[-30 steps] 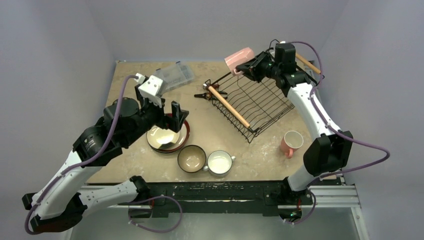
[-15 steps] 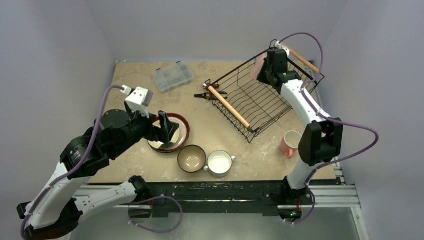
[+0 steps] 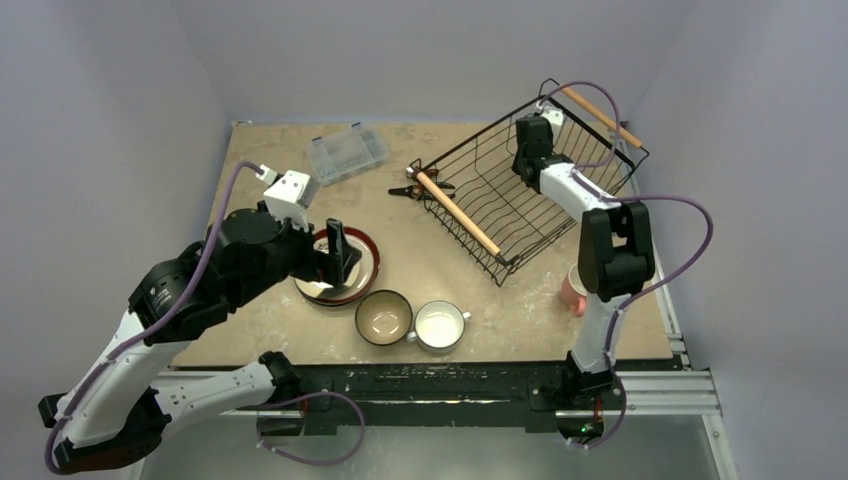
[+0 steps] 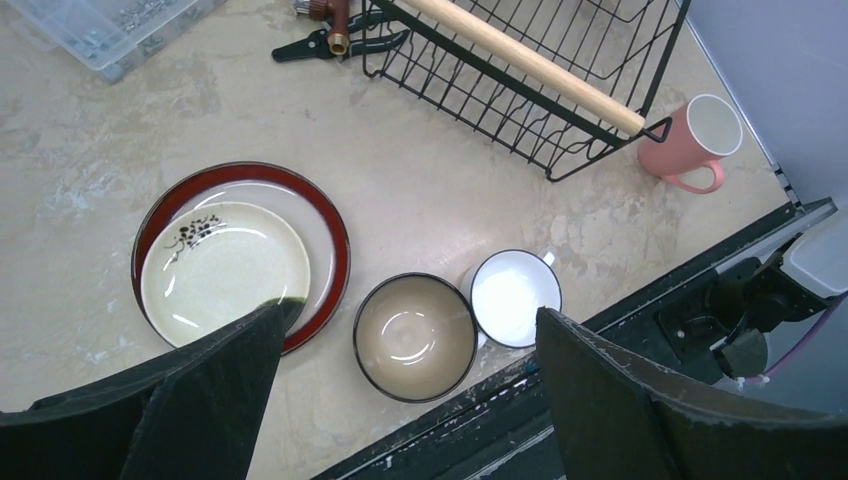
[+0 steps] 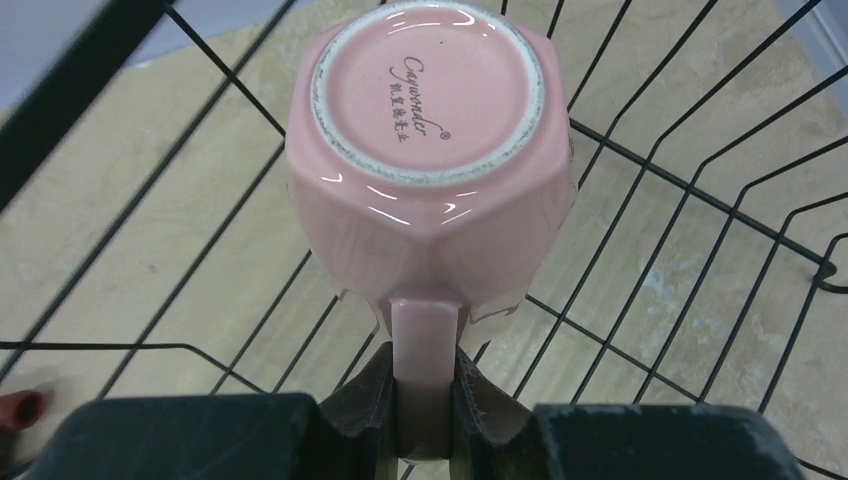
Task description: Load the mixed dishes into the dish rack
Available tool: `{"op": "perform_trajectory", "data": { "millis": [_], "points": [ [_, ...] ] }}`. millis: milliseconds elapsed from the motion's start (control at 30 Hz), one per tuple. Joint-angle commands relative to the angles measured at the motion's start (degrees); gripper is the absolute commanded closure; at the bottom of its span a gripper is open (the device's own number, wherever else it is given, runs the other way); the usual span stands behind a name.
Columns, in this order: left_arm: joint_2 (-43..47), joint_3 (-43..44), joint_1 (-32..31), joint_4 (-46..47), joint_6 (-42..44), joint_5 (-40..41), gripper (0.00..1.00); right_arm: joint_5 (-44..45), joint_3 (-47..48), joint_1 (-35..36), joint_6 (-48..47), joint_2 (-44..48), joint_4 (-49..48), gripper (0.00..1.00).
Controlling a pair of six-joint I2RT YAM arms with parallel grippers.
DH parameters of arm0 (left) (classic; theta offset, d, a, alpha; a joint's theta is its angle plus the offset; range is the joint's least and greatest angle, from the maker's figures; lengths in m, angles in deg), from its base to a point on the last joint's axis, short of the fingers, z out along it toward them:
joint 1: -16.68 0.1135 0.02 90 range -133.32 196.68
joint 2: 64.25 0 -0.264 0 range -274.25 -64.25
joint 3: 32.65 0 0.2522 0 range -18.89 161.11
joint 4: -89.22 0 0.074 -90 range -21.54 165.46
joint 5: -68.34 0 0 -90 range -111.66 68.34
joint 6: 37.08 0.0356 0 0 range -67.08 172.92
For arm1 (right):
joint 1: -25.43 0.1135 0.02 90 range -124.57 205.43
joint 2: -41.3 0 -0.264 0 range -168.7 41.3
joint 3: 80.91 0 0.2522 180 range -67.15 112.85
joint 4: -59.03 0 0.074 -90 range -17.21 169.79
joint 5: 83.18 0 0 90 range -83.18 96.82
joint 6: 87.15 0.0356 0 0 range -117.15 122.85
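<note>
At the left of the top view, the left hand (image 4: 410,318) hangs over the plates. Its two fingers are wide apart and hold nothing.

Under it is the cream plate (image 4: 222,270), which has a small dark flower drawing. It lies on top of the big red-rimmed plate (image 4: 325,215). Just to the right is the dark bowl (image 4: 415,335), tan inside and standing the right way up. The white cup (image 4: 515,297) touches the bowl's right side. All four sit on the table (image 3: 430,250), low in the left wrist view.

The dish rack (image 3: 495,200) is at the upper right of the top view. It is made of black wire and has a wooden handle (image 3: 457,212) along its near side. No dish can be seen resting in it.

The right hand (image 5: 425,385) reaches into the rack. Its fingers are pinched tight on the handle of a pink mug (image 5: 430,150). The mug's round bottom, with small writing on it, faces the wrist camera. Rack wires show all around the mug. I cannot tell if it touches them.

The second pink mug (image 4: 695,140) stands on the table just past the rack's near corner.

So I think the job has only begun. One mug is going in now. Two plates, the bowl, the cup and one mug are left to load.
</note>
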Motion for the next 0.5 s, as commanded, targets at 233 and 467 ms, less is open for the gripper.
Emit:
{"op": "perform_trajectory", "data": {
  "millis": [233,467],
  "points": [
    [-0.09,2.21,-0.22,-1.90,1.65,4.09,0.05,9.85,2.50,-0.12,-2.89,-4.49,-16.15,1.00],
    [-2.24,3.14,-0.21,-1.45,4.57,4.48,0.05,11.93,3.45,-0.09,-3.49,-7.81,-19.00,1.00]
  ]
}}
